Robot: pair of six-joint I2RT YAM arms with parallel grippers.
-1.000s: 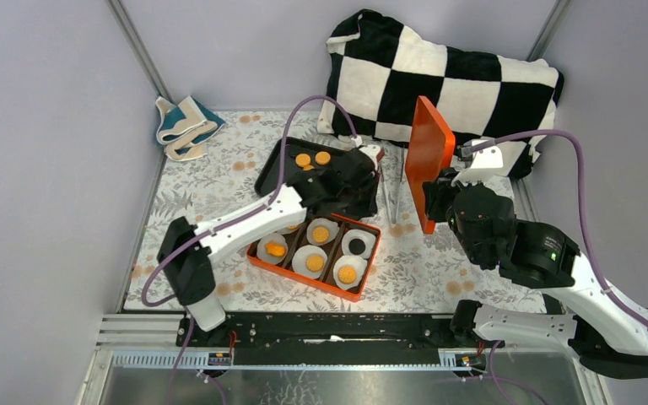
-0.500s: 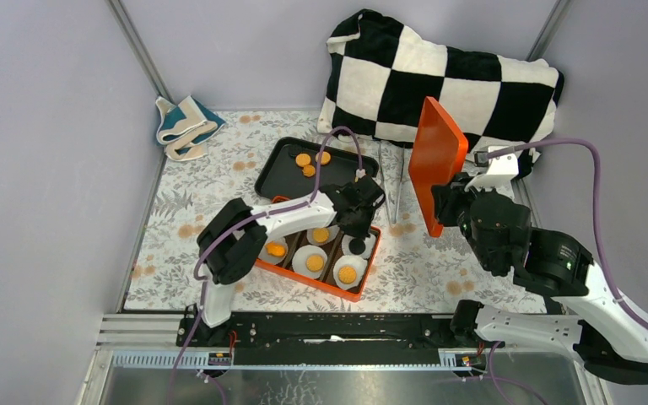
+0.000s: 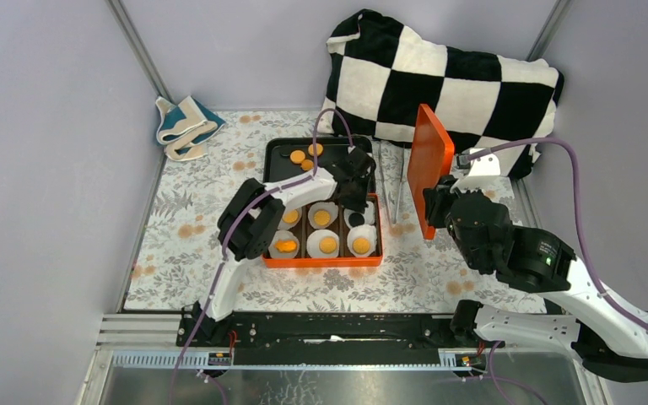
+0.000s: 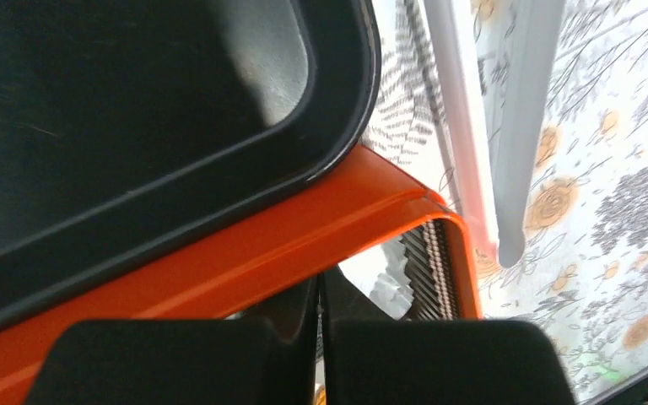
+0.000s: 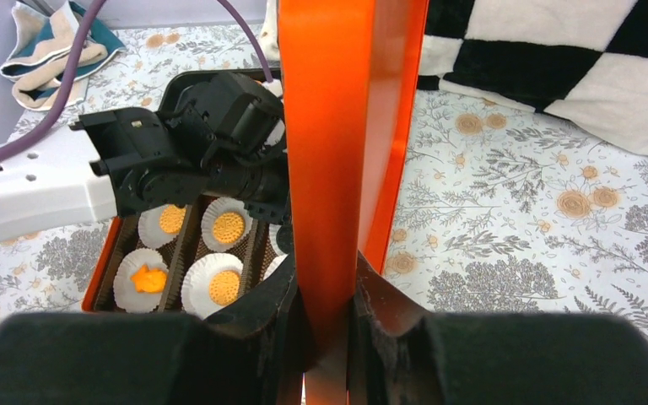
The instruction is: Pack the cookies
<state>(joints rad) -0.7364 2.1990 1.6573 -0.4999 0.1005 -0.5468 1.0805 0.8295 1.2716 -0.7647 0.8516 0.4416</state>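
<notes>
Left claw shut, empty, against inside of box rim, right claw clamping lid upright. Cookies on tray look light, brittle; I'd pinch gently across the edges

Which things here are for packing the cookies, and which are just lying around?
For the job: cookies, black tray, orange box, paper liners, orange lid.
Just lying about: checkered pillow, folded cloth, silver tongs, untouched.

Your floral table carries a black tray, an orange box against it, silver tongs beside, and a checkered cushion and folded towel at the back.
</notes>
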